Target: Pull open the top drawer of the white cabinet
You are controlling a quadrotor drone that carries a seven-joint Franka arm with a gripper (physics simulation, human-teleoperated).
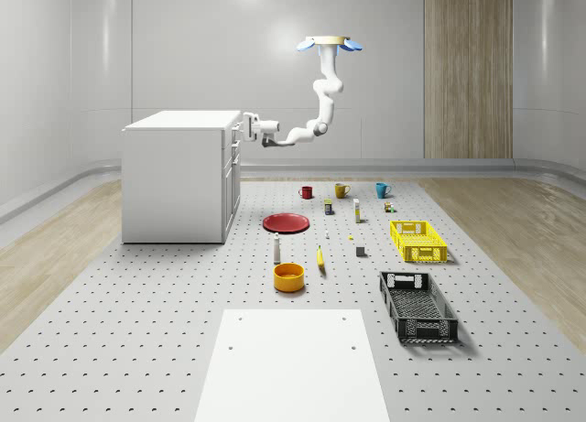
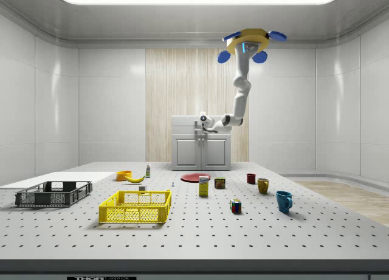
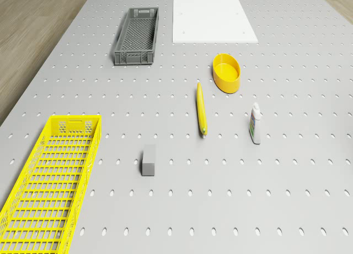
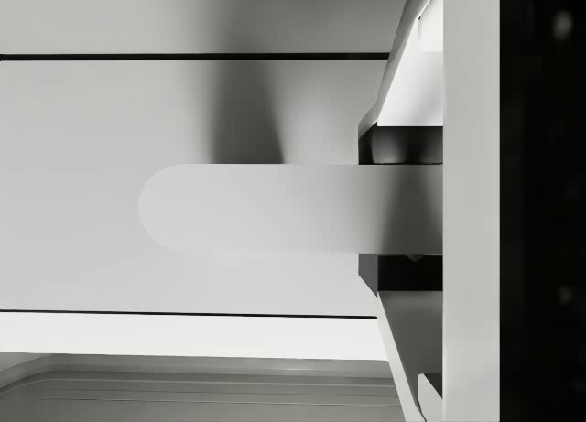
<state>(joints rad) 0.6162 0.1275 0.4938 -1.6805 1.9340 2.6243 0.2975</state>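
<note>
The white cabinet [image 1: 174,175] stands at the whole-scene view's left, and at the back centre in the side view [image 2: 200,149]. My drone [image 1: 330,44] hovers high above the table, in front of the cabinet's drawer side. The arm reaches down and across to the top drawer. My gripper [image 1: 245,127] is at that drawer's handle. In the wrist view the handle [image 4: 265,207] is a pale bar across the drawer front [image 4: 137,120]. The gripper [image 4: 366,209] is shut on it, one finger [image 4: 403,147] on each side. I cannot tell whether the drawer is drawn out.
On the perforated table lie a red plate [image 1: 286,222], three mugs [image 1: 341,190], a banana [image 3: 201,108], an orange bowl [image 3: 227,72], a bottle [image 3: 255,123], a grey block [image 3: 149,160], a yellow crate [image 3: 49,182] and a dark crate [image 3: 137,35]. A white sheet [image 1: 293,362] lies at the front.
</note>
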